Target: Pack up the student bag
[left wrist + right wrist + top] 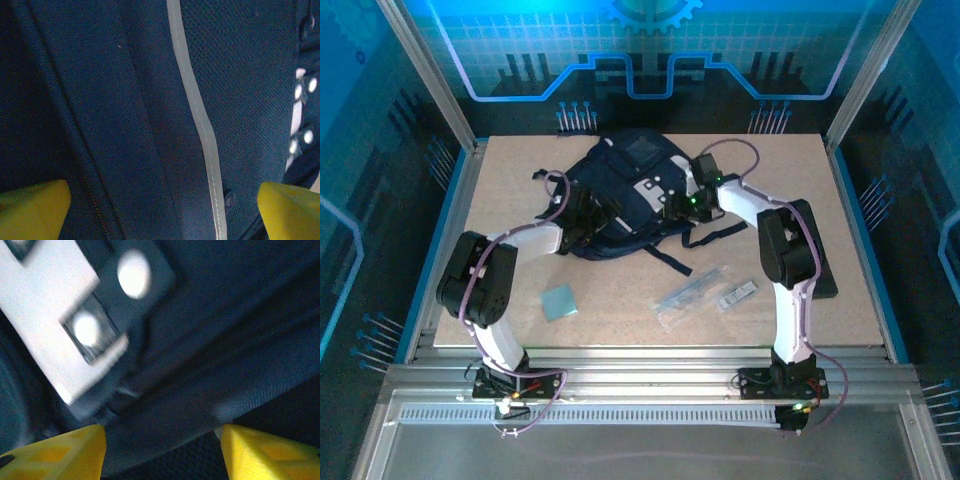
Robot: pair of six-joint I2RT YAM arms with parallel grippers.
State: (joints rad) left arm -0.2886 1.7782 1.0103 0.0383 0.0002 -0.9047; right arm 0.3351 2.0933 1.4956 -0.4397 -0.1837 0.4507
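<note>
The left gripper point(165, 212) is spread wide, its yellow fingers point(32, 207) on either side of the fabric and a light-grey stripe point(196, 112) of the student bag point(625, 185). The right gripper point(162, 452) has its fingers partly apart with a fold of bag fabric between them; I cannot tell if it pinches it. Just beyond is a white-grey patch point(45, 325), too blurred to read. The bag lies at the far middle of the table point(520, 180). Nearer lie a pale blue square point(558, 301) and clear packets point(690, 293).
</note>
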